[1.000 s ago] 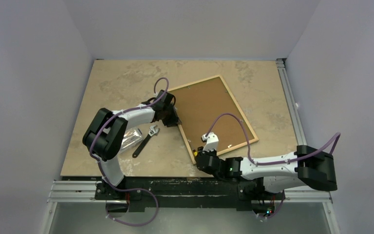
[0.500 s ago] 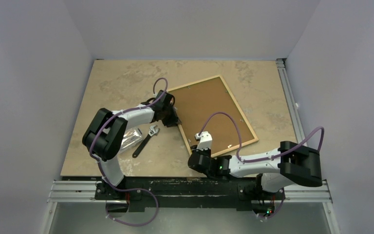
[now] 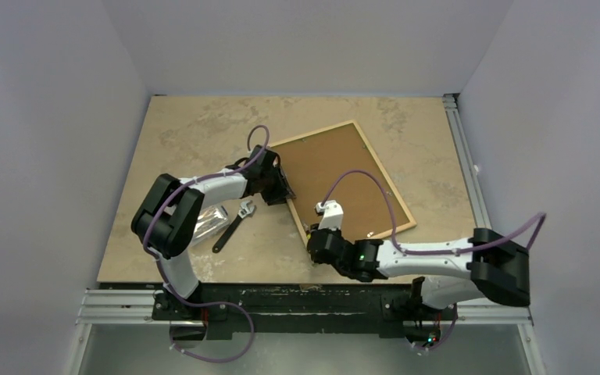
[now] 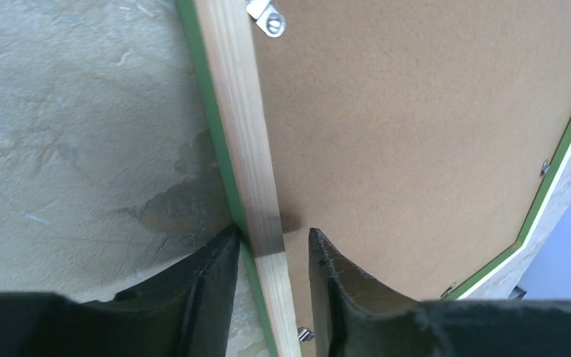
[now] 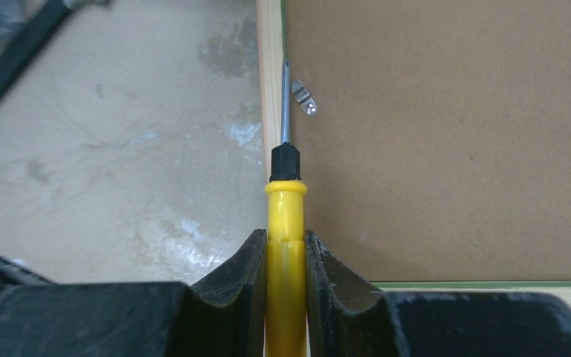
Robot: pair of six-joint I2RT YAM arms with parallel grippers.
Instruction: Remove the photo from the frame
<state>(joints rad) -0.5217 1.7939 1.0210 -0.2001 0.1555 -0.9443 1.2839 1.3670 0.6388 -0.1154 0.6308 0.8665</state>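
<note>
My R hand (image 5: 285,238) clenched the screwdriver (image 5: 285,199) by a clip (image 5: 303,97); L hand (image 4: 272,233) sat loose round the frame (image 4: 238,111), so prying might shift it.

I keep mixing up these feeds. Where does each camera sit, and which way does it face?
Top external: above and behind the bases, looking down on the table; both arms show, reaching to the frame.
Left wrist: on the left arm, looking down; the left gripper straddles the frame's wood rail.
Right wrist: on the right arm, looking down; the right gripper holds a yellow screwdriver beside a metal clip.
Shared: both wrist views show the brown backing board.
</note>
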